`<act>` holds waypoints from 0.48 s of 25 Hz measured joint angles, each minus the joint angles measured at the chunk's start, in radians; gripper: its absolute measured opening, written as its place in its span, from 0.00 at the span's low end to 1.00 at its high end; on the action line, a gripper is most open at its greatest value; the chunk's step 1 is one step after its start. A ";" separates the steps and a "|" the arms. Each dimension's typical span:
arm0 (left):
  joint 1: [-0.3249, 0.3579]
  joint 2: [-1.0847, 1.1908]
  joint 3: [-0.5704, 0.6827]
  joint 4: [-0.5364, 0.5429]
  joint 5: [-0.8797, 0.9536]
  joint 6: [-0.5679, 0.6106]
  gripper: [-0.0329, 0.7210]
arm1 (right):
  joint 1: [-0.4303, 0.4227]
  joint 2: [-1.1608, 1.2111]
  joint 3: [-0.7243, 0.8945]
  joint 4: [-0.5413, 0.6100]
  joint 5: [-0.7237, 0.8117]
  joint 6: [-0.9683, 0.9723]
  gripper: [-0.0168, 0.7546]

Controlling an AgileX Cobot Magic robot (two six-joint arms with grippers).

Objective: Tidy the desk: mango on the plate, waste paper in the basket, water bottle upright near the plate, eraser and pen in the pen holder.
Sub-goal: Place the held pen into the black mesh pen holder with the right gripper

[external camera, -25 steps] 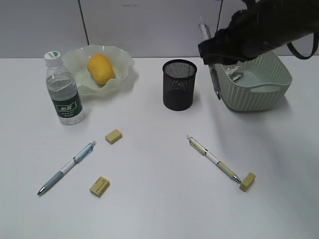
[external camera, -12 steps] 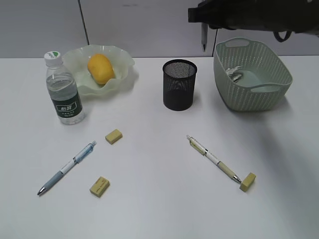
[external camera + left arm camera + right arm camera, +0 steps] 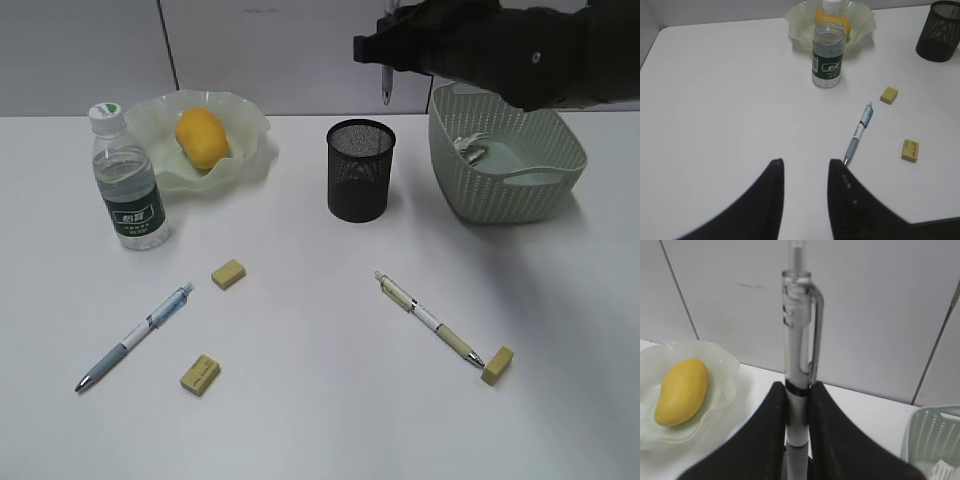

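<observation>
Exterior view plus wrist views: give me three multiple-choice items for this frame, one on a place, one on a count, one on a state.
1. Where is the mango?
A. in the plate
B. in the basket
C. on the bare desk

2. How many erasers lie on the desk?
A. one
B. two
C. three

3. What is the right gripper doing?
A. hanging open and empty
B. clamping a pen upright
C. gripping the water bottle

Answers:
1 A, the fruit sits inside the ruffled dish.
2 C, the erasers and are separate.
3 B, the fingers pinch the barrel, above the pen holder.
</observation>
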 joint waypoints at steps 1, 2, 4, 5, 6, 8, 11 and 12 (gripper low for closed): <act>0.000 0.000 0.000 0.000 0.000 0.000 0.35 | 0.000 0.017 -0.011 -0.023 -0.009 0.026 0.17; 0.000 0.000 0.000 0.000 0.000 0.000 0.35 | 0.000 0.033 -0.020 -0.048 -0.016 0.042 0.17; 0.000 0.000 0.000 0.000 0.000 0.000 0.35 | 0.000 0.064 -0.040 -0.076 -0.036 0.065 0.17; 0.000 0.000 0.000 0.000 0.000 0.000 0.35 | 0.000 0.080 -0.052 -0.082 -0.043 0.071 0.17; 0.000 0.000 0.000 0.000 0.000 0.000 0.35 | 0.000 0.097 -0.065 -0.086 -0.048 0.076 0.17; 0.000 0.000 0.000 0.000 0.000 0.000 0.35 | 0.000 0.125 -0.084 -0.090 -0.050 0.085 0.17; 0.000 0.000 0.000 0.000 0.000 0.000 0.35 | 0.000 0.157 -0.103 -0.114 -0.051 0.113 0.17; 0.000 0.000 0.000 0.000 0.000 0.000 0.35 | 0.000 0.167 -0.108 -0.125 -0.051 0.121 0.17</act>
